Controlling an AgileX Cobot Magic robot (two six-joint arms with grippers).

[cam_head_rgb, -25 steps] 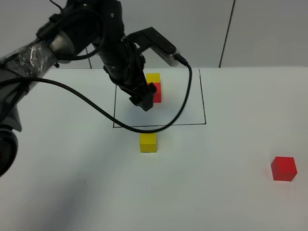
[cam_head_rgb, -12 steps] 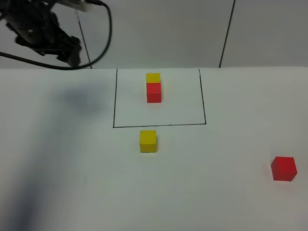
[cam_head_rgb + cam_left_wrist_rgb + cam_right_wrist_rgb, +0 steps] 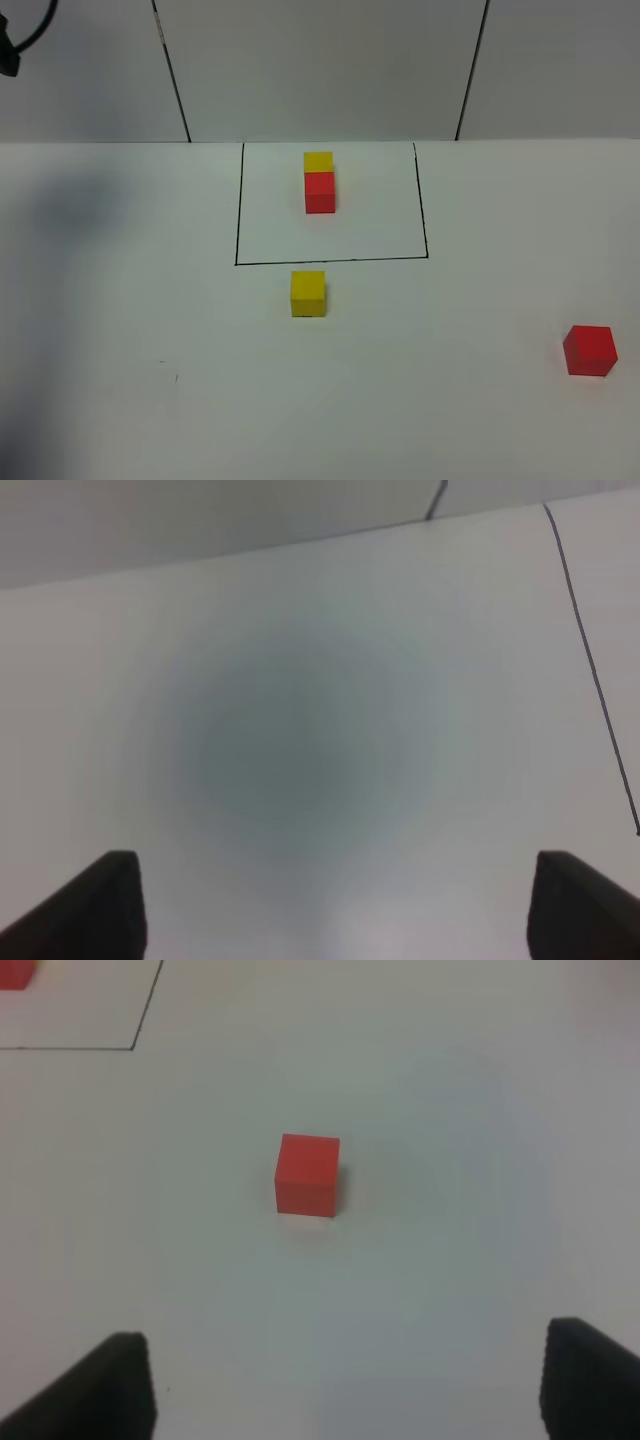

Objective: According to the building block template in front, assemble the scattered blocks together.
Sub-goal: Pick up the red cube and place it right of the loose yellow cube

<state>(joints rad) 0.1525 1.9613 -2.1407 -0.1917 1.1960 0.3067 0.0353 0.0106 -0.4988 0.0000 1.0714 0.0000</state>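
Probably a lab: plain white table [image 3: 120, 400], panelled wall [image 3: 320, 70].

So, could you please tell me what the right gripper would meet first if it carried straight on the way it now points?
Most likely the loose red cube, which lies centred ahead of the open right gripper; the depth is unclear, though.
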